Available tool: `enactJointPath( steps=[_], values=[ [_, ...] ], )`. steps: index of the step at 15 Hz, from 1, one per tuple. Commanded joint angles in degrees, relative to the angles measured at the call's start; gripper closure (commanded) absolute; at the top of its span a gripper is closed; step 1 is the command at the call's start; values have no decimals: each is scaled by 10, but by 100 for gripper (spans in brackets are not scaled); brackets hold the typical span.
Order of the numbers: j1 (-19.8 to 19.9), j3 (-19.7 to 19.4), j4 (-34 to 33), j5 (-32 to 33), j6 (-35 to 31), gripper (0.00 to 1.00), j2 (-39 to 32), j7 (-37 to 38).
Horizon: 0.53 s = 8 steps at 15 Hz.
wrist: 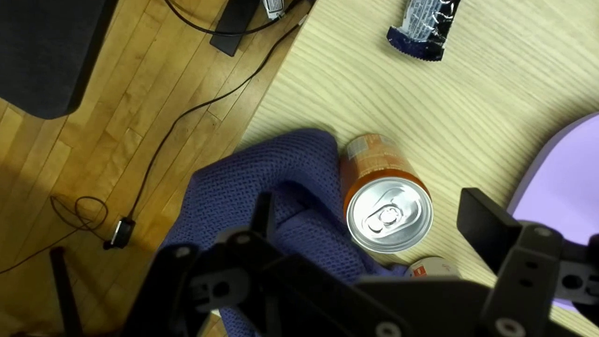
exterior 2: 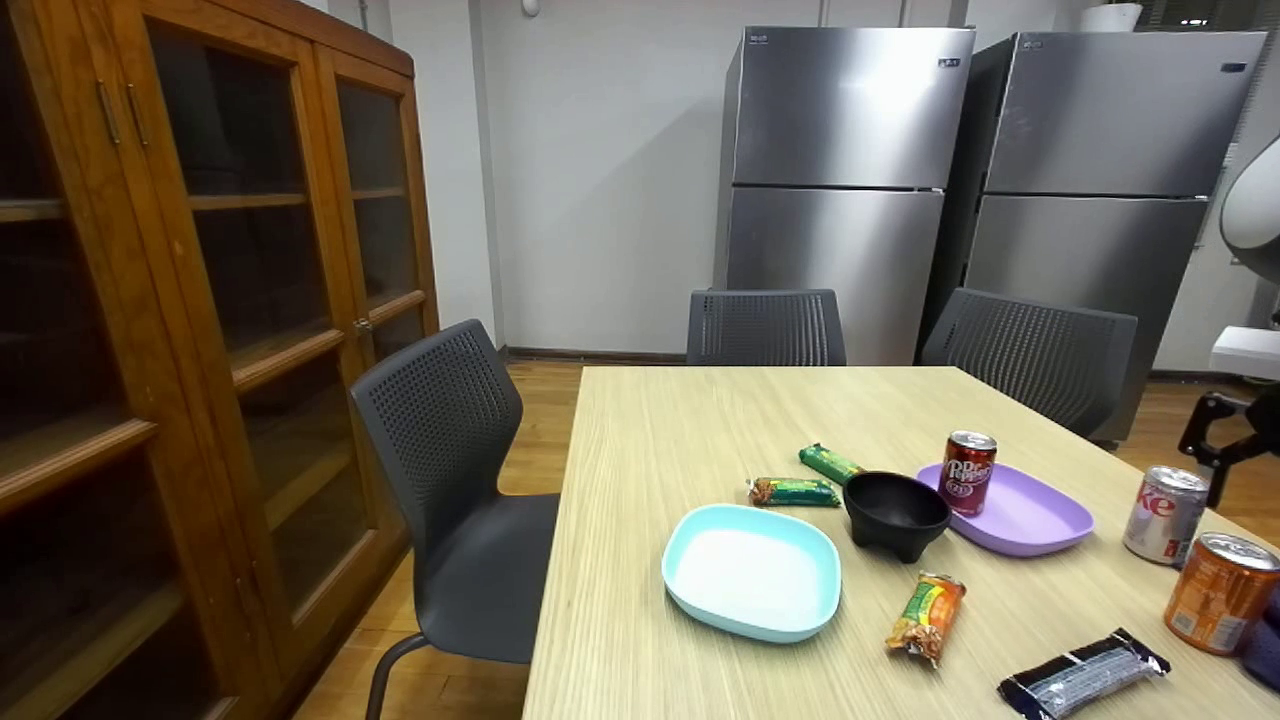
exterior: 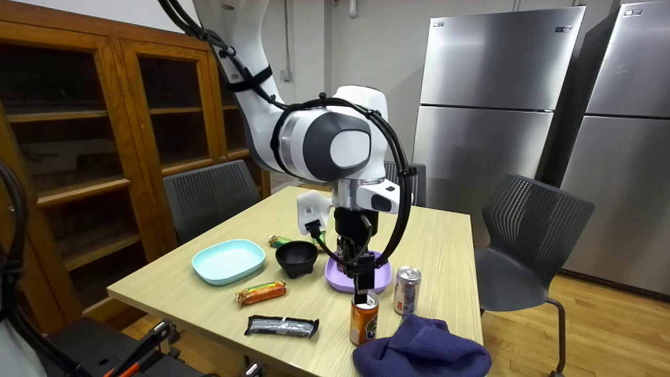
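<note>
My gripper point(wrist: 373, 213) is open, its black fingers wide apart in the wrist view, with nothing held. In an exterior view the gripper point(exterior: 361, 293) points down, right by the top of an upright orange can point(exterior: 364, 324). In the wrist view the can point(wrist: 374, 161) shows between and beyond the fingertips, apart from them. A crumpled dark blue cloth point(exterior: 424, 351) lies against the can; it also shows in the wrist view point(wrist: 285, 154). A silver-white can point(exterior: 406, 293) stands close behind, mostly hidden by the gripper in the wrist view point(wrist: 433, 267).
A purple plate point(exterior 2: 1045, 520) bears a dark red can point(exterior 2: 967, 475). Nearby are a black bowl point(exterior 2: 895, 515), a light blue tray point(exterior 2: 752, 575), an orange-wrapped bar point(exterior 2: 928, 615), a dark-wrapped bar point(exterior 2: 1085, 677) and green-wrapped bars point(exterior 2: 795, 492). Chairs point(exterior: 528, 246) stand around the table point(exterior: 439, 230).
</note>
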<state>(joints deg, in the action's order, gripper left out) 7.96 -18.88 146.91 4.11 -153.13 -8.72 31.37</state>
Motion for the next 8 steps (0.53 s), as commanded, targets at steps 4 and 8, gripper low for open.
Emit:
enactJointPath(
  steps=[4,8],
  values=[
    [8,5,23,-17,-60,0,-7,-14],
    [1,2,10,-20,-76,0,-34,-5]
  ],
)
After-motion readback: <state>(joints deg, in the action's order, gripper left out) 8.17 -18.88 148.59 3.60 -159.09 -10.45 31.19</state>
